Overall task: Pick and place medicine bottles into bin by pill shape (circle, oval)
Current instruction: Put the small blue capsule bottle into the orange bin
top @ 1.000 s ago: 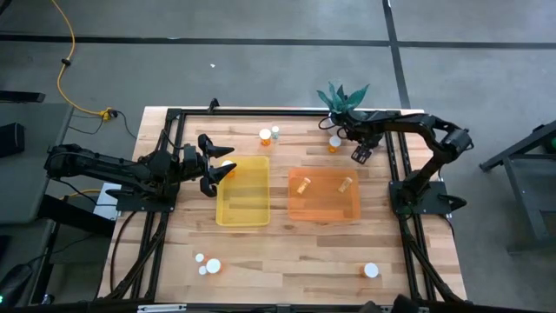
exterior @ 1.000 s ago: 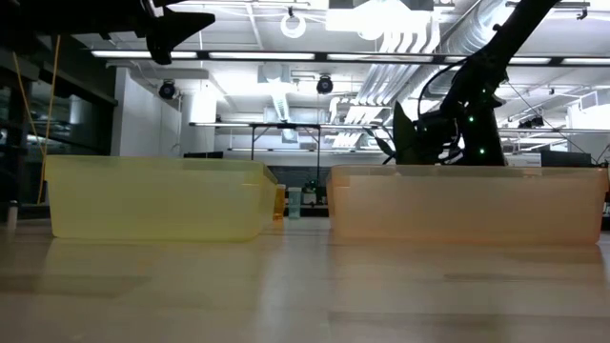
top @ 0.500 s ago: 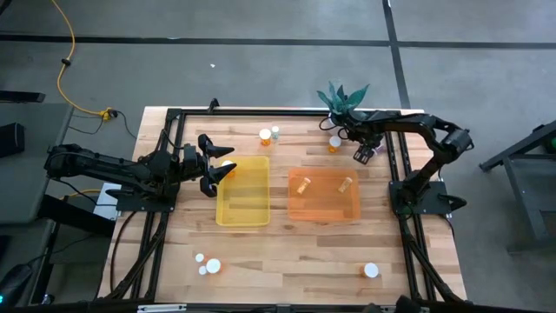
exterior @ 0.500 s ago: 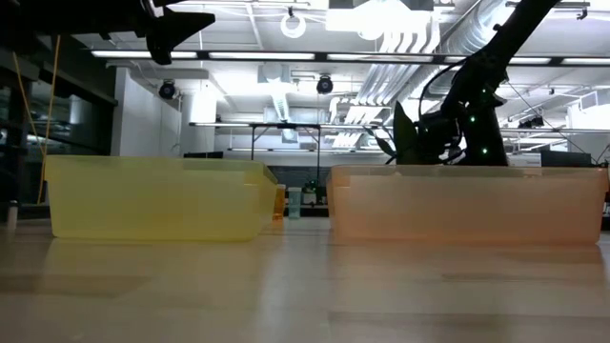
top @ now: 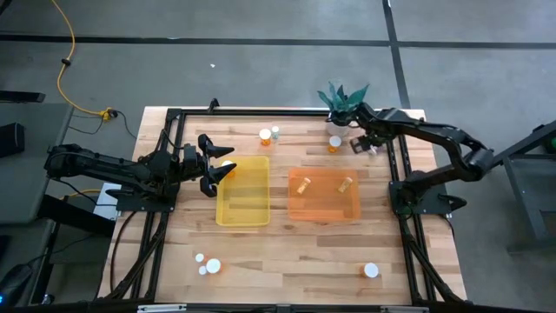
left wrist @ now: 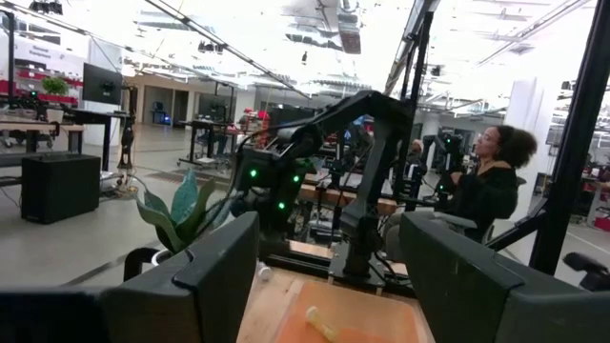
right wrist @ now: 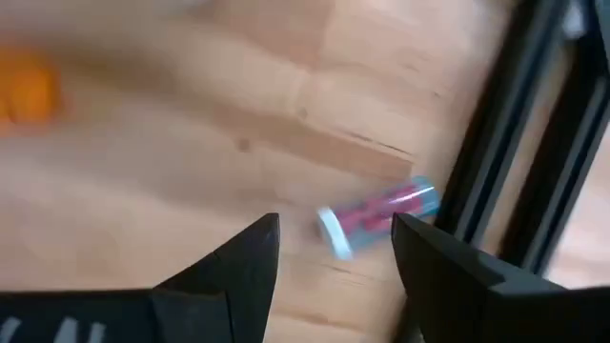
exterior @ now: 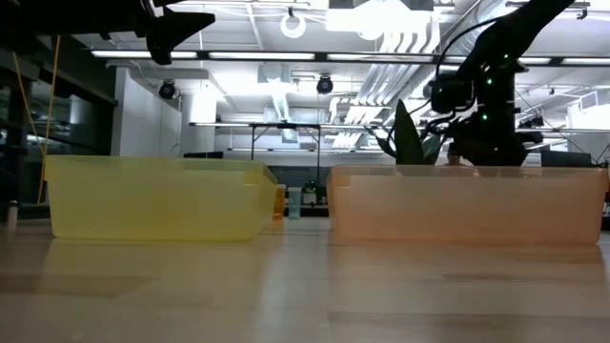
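My right end effector (top: 365, 144) has risen and turned over the last second, staying above the boards just beyond the orange bin (top: 324, 195), near the black frame rail on that side of the surface (top: 287, 252). Its fingers (right wrist: 229, 276) stand apart with nothing between them, a little narrower than a second ago. Just ahead of them, in the right wrist view, a small clear bottle (right wrist: 376, 216) with a red-and-blue label lies on its side, hard against the rail. I judge this the approach to a pick: the fingers roughly bracket the bottle but have not yet come down on it.

My left end effector (top: 211, 165) waits open and empty at the yellow bin's (top: 243, 191) near edge, unchanged from a second ago.

Sorting is well short of done. Two amber bottles (top: 301, 184) lie in the orange bin; the yellow bin holds a white-capped orange one. An amber bottle (top: 334, 143) stands just beside the right end effector, near the plant (top: 343, 97); an orange bottle (top: 265, 136) and a small clear one (top: 275, 133) stand beyond the yellow bin. Three white-capped bottles (top: 207, 265) and one more (top: 371, 270) sit at the opposite edge, well apart from both arms.

The rail leaves little room on that side of the lying bottle, so I expect a tight grasp.
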